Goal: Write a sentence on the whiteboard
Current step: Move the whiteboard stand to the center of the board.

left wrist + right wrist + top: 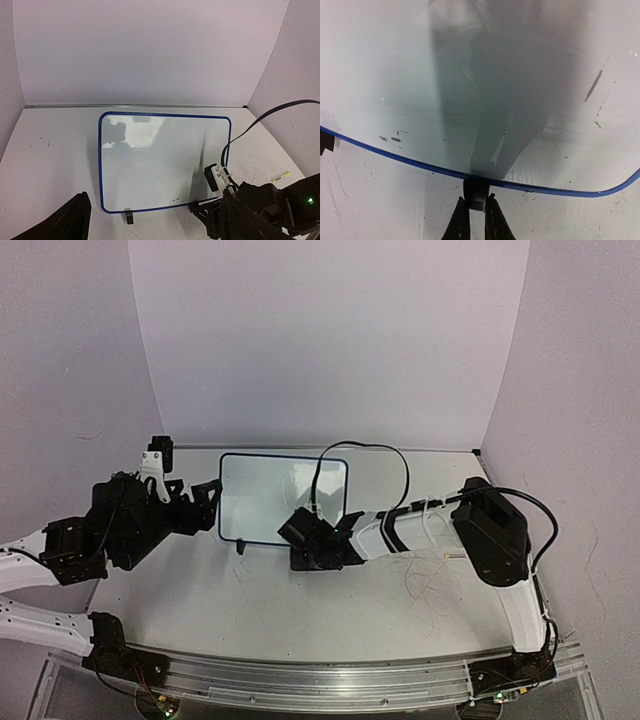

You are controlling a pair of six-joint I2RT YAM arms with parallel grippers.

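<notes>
The whiteboard (270,502) lies flat on the table, a white board with a thin blue frame. It also shows in the left wrist view (160,160) and the right wrist view (470,75). Its face shows only reflections and a few small dark specks; no sentence is visible on it. My right gripper (476,200) is shut on the board's right black foot (476,189) at the near edge; it also shows in the top view (300,552). My left gripper (208,502) is open and empty beside the board's left edge, not touching it. The other foot (129,216) is free.
A thin yellow marker (281,175) lies on the table right of the board. Grey scribble marks (430,585) cover the tabletop near the right arm. The right arm's black cable (370,448) loops over the board's far right corner. Walls close in at the back and sides.
</notes>
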